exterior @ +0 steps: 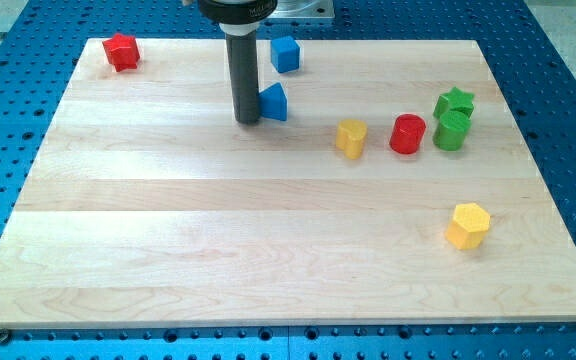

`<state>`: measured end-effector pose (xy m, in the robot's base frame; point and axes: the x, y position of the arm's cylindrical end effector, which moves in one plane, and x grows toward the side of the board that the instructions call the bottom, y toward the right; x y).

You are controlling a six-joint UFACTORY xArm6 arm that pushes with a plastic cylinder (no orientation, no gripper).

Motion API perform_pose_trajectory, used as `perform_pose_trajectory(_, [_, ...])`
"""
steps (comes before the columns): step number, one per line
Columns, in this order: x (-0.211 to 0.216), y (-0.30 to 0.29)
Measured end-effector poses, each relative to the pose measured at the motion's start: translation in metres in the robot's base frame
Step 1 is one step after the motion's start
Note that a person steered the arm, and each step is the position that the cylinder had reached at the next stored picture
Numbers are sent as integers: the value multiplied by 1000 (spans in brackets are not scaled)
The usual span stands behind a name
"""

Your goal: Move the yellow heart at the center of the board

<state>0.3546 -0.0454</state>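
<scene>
Pale wooden board [268, 230], smooth and matt, grain running in long planks. At three o'clock the red cylinder [407, 134] and green cylinder [451, 131] look like glossy painted pieces. The dark rod [244, 80] looks matt. Around the board, a blue perforated metal table [568, 100].

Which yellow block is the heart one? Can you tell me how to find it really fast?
Look at the row of blocks on the view's right half of the wooden board. The yellow heart is at the left end of that row, just left of the red cylinder. The other yellow block sits alone lower right and has flat sides, with no notch on top.
</scene>
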Motion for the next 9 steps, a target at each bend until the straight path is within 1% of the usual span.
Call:
perform_pose_trajectory(1, [-15, 35])
perform_pose_trajectory(2, [-60, 81])
perform_pose_trajectory(3, [-55, 135])
perform_pose_trajectory(4, [-36, 84])
perform_pose_trajectory(5, [10, 73])
perform_pose_trajectory(6, [-10, 136])
perform_pose_trajectory(7, [-62, 184])
perform_pose_trajectory(8, [-97, 196])
perform_pose_trajectory(9, [-80, 208])
